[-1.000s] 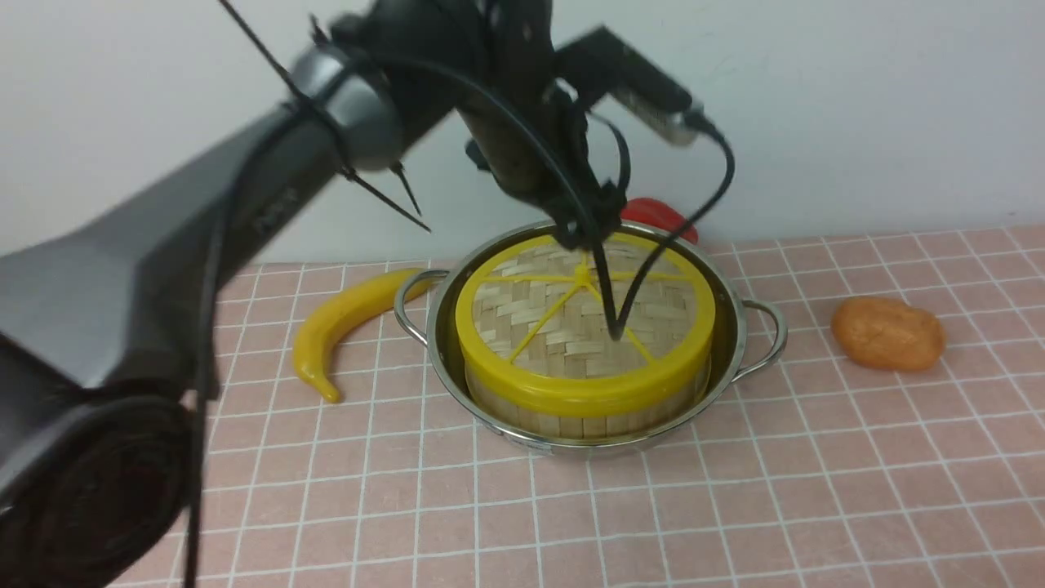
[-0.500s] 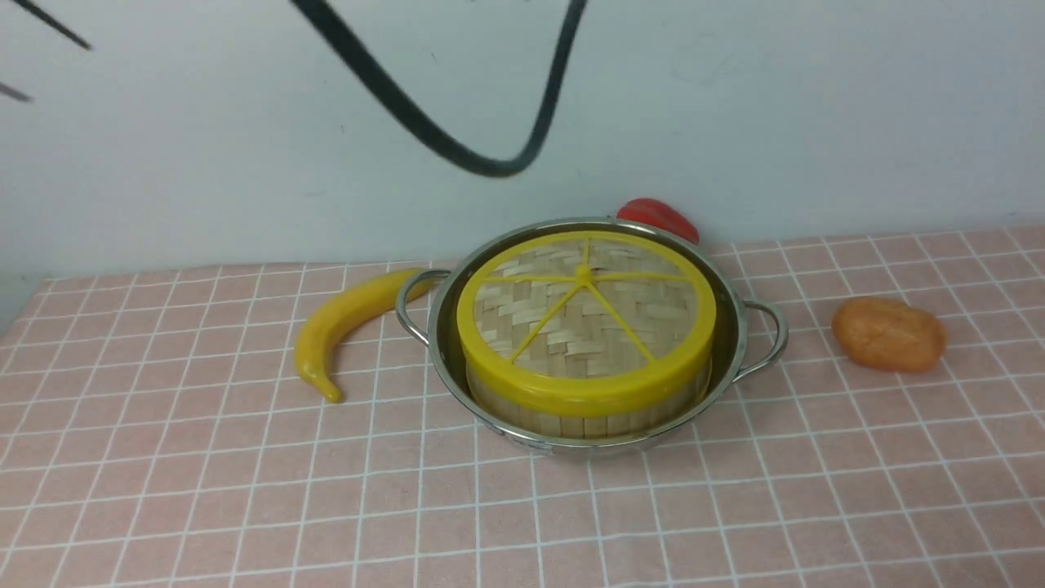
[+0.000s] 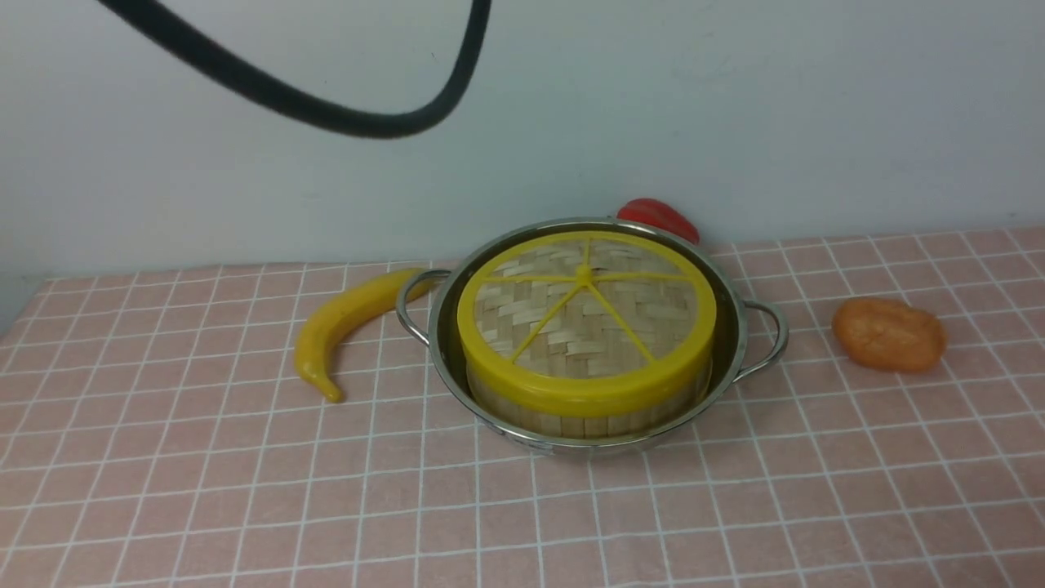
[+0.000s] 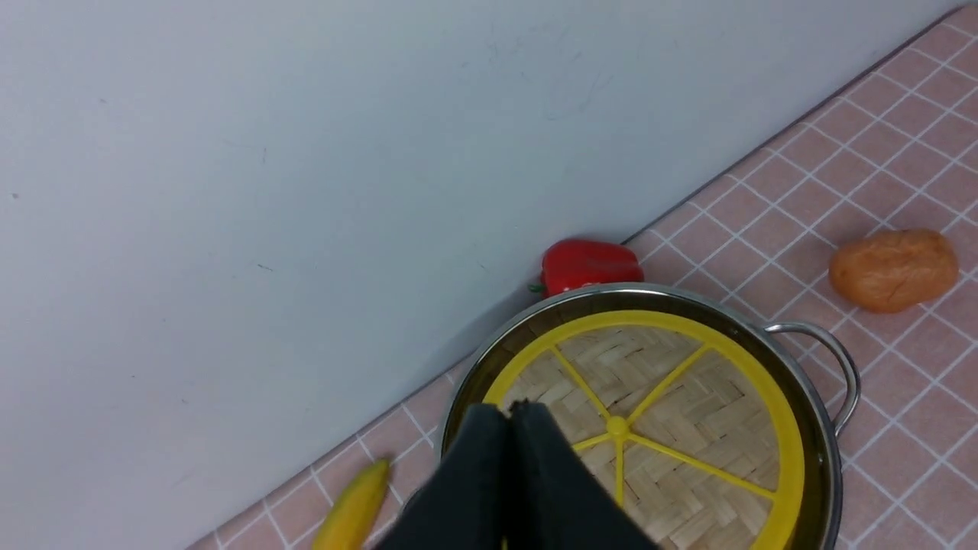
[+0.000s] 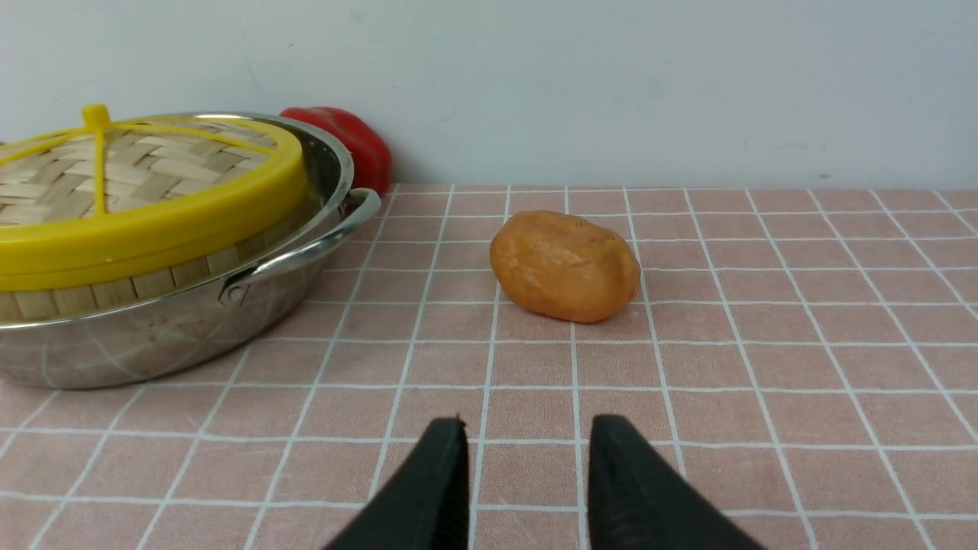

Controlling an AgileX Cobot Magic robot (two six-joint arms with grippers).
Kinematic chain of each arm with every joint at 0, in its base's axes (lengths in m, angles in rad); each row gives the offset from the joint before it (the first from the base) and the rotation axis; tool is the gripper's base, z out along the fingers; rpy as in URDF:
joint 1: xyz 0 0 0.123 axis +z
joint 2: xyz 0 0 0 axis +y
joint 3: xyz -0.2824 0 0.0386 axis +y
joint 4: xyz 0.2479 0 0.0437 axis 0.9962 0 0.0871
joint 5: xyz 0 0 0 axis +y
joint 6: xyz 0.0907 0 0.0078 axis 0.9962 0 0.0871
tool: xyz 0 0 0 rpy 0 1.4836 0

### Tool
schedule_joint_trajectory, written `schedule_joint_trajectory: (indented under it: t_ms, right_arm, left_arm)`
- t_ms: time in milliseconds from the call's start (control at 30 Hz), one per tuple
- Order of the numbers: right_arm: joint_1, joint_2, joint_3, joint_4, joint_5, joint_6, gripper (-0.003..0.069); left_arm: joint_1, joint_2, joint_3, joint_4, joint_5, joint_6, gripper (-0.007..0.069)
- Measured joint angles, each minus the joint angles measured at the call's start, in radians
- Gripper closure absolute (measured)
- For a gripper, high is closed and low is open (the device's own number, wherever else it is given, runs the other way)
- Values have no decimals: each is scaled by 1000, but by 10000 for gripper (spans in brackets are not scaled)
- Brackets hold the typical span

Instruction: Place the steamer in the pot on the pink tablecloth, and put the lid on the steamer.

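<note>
The steel pot [image 3: 739, 347] [image 4: 821, 451] [image 5: 153, 336] stands on the pink tablecloth [image 3: 735, 506]. Inside it sits the bamboo steamer [image 3: 588, 420] [image 5: 114, 290], covered by the woven lid [image 3: 584, 318] [image 4: 672, 428] [image 5: 137, 183] with yellow rim and spokes. In the left wrist view my left gripper [image 4: 510, 409] hangs above the lid, its two black fingers pressed together and holding nothing. My right gripper [image 5: 526, 428] stays low over the cloth to the right of the pot, fingers apart and empty. Neither gripper shows in the front view.
A yellow banana [image 3: 343, 322] lies left of the pot and an orange lump [image 3: 888, 333] [image 5: 564, 265] to its right. A red pepper [image 3: 657, 216] [image 4: 588, 265] sits behind the pot against the pale wall. A black cable [image 3: 326, 114] loops across the top of the front view.
The left arm, which reached over the lid a second ago, has lifted out of the front view; only its cable still shows. Pot, steamer and lid have not moved.
</note>
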Motion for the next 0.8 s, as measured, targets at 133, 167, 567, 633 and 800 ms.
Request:
schedule_joint_trajectory:
  t_ms: [133, 167, 567, 633, 800]
  right_arm:
    - [0, 0, 0, 0, 0, 0, 416]
    - [0, 0, 0, 0, 0, 0, 416]
    - [0, 0, 0, 0, 0, -3, 416]
    - [0, 0, 0, 0, 0, -4, 416]
    - [0, 0, 0, 0, 0, -3, 416]
  left_arm:
    - [0, -72, 167, 1, -26, -4, 631]
    - [2, -89, 198, 1, -42, -4, 631]
    - [475, -862, 1436, -217, -872, -4, 613]
    - [541, -954, 1572, -227, -917, -4, 611]
    - [651, -1221, 1915, -229, -1031, -4, 592]
